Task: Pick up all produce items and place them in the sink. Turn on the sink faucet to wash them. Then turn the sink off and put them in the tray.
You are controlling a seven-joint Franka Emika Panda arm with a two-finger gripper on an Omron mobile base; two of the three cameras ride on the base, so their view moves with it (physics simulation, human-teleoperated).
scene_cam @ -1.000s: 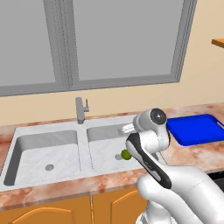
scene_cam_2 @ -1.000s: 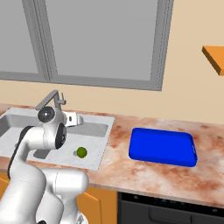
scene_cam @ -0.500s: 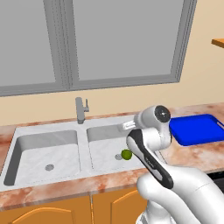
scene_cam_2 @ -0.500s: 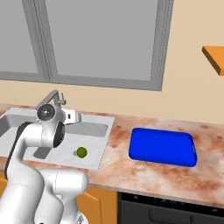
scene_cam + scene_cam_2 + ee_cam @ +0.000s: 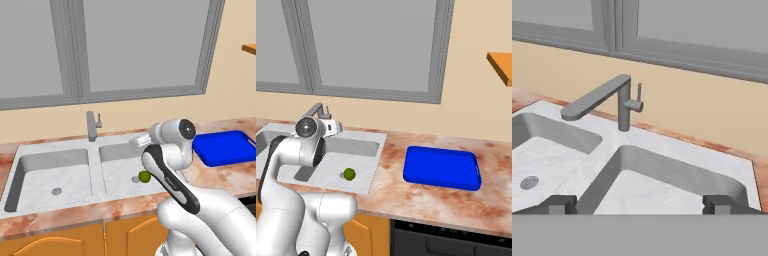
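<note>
There, lime (image 5: 144, 176) in sink (image 5: 30, 152).

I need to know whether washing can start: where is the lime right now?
The lime lies on the floor of the sink's right bowl, beside its drain, as both base views show, left of the blue tray.

place: kitchen | evidence: double sink (image 5: 30, 150), faucet (image 5: 607, 100), counter (image 5: 406, 190), window (image 5: 135, 45)

The arm folds forward at the elbow, its tool (image 5: 640, 204) level, jaws spread wide, empty.
</note>
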